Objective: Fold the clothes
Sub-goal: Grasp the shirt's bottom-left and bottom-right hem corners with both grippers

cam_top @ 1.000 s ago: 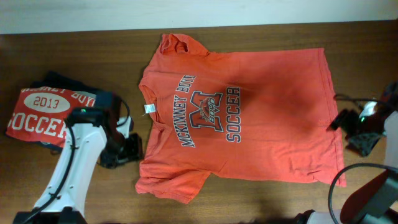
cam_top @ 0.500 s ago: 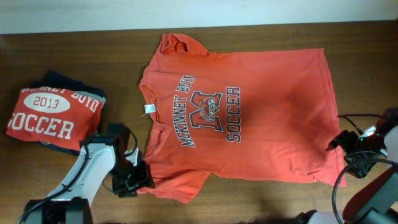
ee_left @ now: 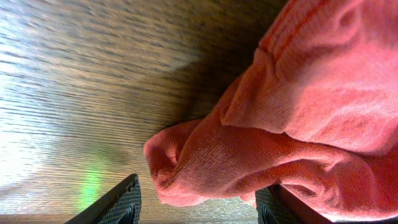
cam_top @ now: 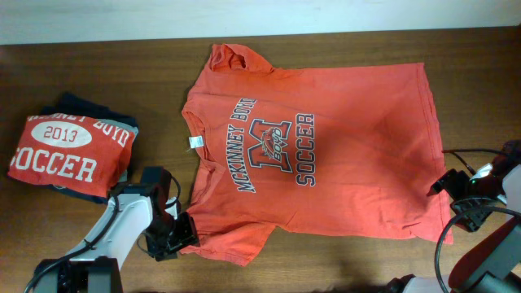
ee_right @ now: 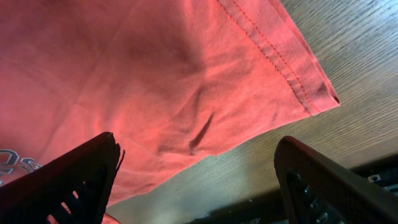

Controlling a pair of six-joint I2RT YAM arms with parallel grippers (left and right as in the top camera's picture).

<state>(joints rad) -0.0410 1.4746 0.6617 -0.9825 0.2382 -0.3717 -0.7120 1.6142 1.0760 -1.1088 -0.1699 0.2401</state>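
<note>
The clothes, an orange-red T-shirt (cam_top: pixel 350 155) with dark "BOYD SOCCER" lettering, lie spread flat on the wooden table, with the neck and white tag (cam_top: pixel 194 142) to the left and the hem to the right. My left gripper (cam_top: pixel 175 236) is at the tip of the near sleeve (cam_top: pixel 232 244). In the left wrist view the left gripper (ee_left: pixel 199 208) is open, with the bunched sleeve edge (ee_left: pixel 205 168) lying between its fingers (ee_left: pixel 118 202). My right gripper (cam_top: pixel 446 185) is at the near hem corner (ee_right: pixel 323 93). The right gripper (ee_right: pixel 199 186) is open wide above the cloth edge and bare wood.
A stack of folded garments stands at the left, topped by a red "2013 SOCCER" shirt (cam_top: pixel 69 155) over navy cloth. A pale wall strip (cam_top: pixel 260 16) runs along the table's far edge. The right arm's cable (cam_top: pixel 464 220) loops near the front right.
My left gripper has moved from beside the collar toward the near sleeve and now has its edge between the fingers. The right gripper has shifted nearer to the hem's near corner.
</note>
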